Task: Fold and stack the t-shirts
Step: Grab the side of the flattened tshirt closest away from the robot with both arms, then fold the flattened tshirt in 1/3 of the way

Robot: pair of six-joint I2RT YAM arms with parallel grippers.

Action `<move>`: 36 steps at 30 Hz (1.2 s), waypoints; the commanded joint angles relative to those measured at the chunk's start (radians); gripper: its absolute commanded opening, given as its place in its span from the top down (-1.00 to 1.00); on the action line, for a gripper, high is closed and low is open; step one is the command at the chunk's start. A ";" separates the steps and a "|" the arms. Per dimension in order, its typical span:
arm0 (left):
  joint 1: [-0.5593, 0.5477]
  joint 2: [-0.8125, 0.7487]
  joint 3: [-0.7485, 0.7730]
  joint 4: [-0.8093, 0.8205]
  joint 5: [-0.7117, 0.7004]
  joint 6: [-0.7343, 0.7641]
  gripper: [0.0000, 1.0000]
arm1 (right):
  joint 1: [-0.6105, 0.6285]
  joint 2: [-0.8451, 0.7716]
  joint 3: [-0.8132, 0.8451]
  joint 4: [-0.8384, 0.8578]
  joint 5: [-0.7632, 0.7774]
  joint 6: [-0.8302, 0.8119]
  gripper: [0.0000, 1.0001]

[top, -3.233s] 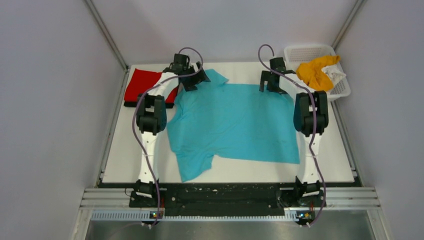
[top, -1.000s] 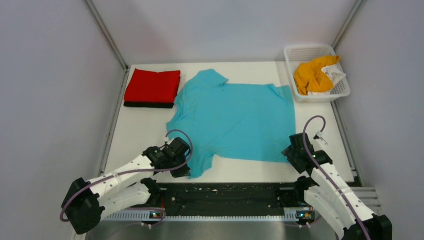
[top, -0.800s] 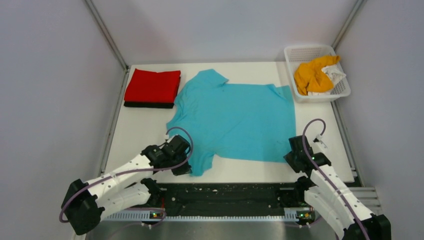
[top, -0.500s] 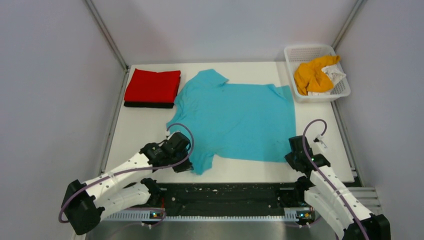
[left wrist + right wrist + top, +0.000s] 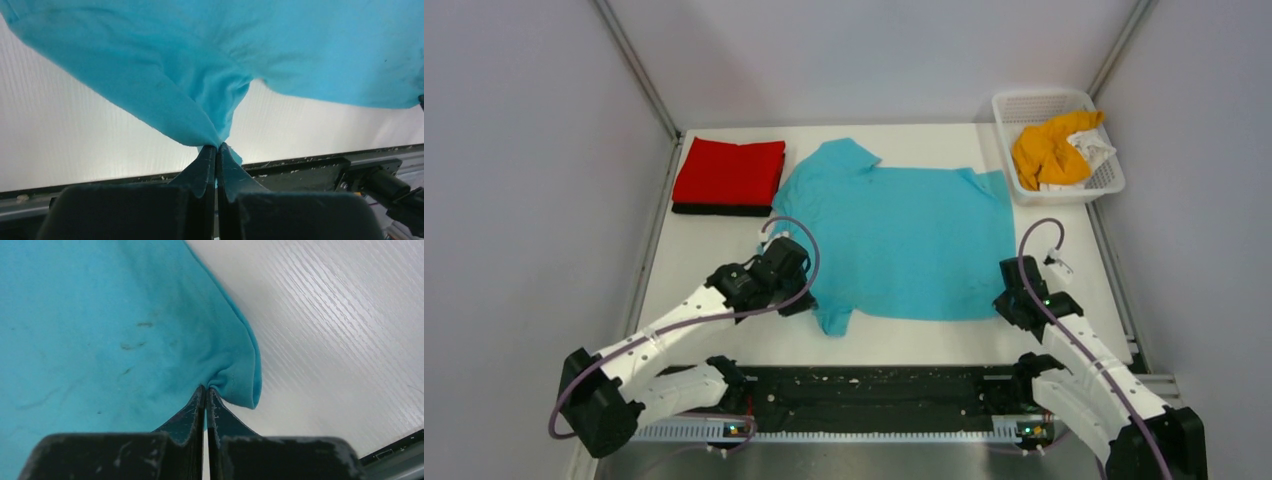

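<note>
**A:** Item one, the turquoise t-shirt: where do you have it?

**B:** Spread flat mid-worktop, collar to the left, hem to the right. The near sleeve is raised off the surface.

**A:** Item two, the left end effector?

**B:** Pressed together on the tip of that near sleeve, with only a thin bite of cloth between the fingers.

**A:** Item three, the right end effector?

**B:** Pinching the near hem corner, right at the stitched edge.

**A:** The remaining stock?

**B:** A folded red shirt lies on a black shirt at the far left. An orange shirt and a white shirt sit bundled in the basket at the far right.

**A:** Hazards you should log?

**B:** Both grips are shallow (the sleeve one especially), so a quick lift could pull the cloth free. If you raise one arm faster than the other, the fold line will probably run askew. The sleeve is already bunched at the pinch, so it may fold under as a lump. Carry the near edge too far and it could nudge the red stack.
</note>
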 commanded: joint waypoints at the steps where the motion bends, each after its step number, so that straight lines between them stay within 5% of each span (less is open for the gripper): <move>1: 0.057 0.078 0.114 0.088 -0.042 0.074 1.00 | -0.007 0.044 0.119 0.025 0.025 -0.112 1.00; 14: 0.304 0.357 0.405 0.170 0.126 0.241 1.00 | -0.029 0.313 0.350 0.124 0.050 -0.233 1.00; 36: 0.486 0.881 0.904 0.081 0.216 0.370 1.00 | -0.145 0.678 0.601 0.275 0.057 -0.342 1.00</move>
